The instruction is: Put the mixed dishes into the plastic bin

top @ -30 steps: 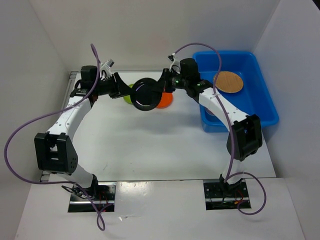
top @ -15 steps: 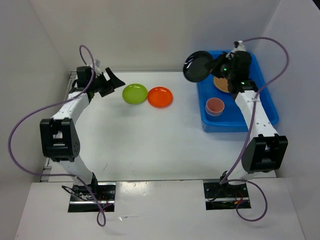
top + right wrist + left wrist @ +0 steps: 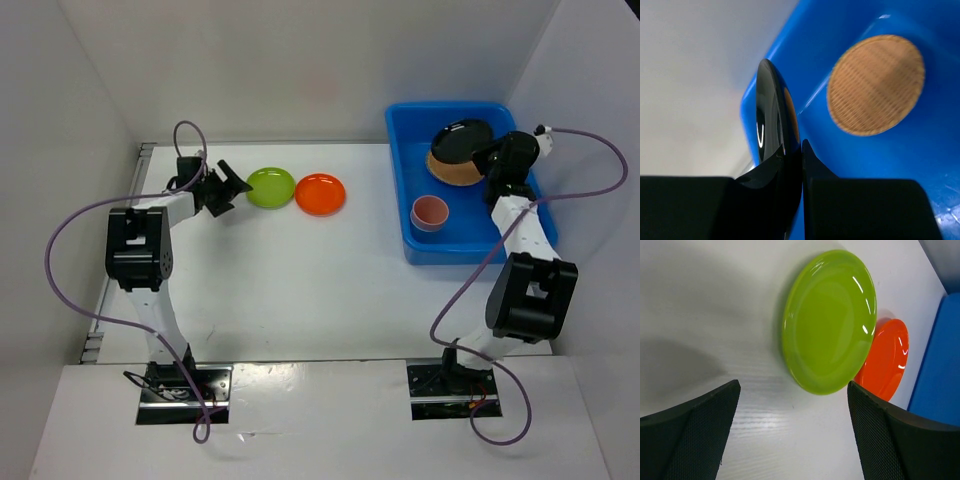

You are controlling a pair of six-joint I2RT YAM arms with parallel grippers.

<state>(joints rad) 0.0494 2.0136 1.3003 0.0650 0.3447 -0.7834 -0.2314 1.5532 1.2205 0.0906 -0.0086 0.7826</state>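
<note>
Clenched on the rim of the black plate (image 3: 460, 140): the jaws of the right gripper (image 3: 492, 160). Held over the far half of the plastic bin (image 3: 470, 250), directly above the woven tray (image 3: 455, 174) lying flat on the bin floor; touching it or not, cannot tell. Edge-on from the right wrist, underside turned toward the tray. Calls, by this reading, only for lowering and letting go. Room enough there, with the pink cup (image 3: 431, 212) well apart at the near-left corner.

Outside the bin, flat on the worktop (image 3: 300, 280): the lime green plate (image 3: 270, 187) and the orange plate (image 3: 320, 194), just beside each other. Just ahead of the left gripper (image 3: 228, 185), jaws spread wide and holding nothing: the green plate first, the orange beyond it toward the bin. Far nearer the left arm. Smooth surface and low rims, so probably a slippery pick. White walls (image 3: 300, 70) close around.
</note>
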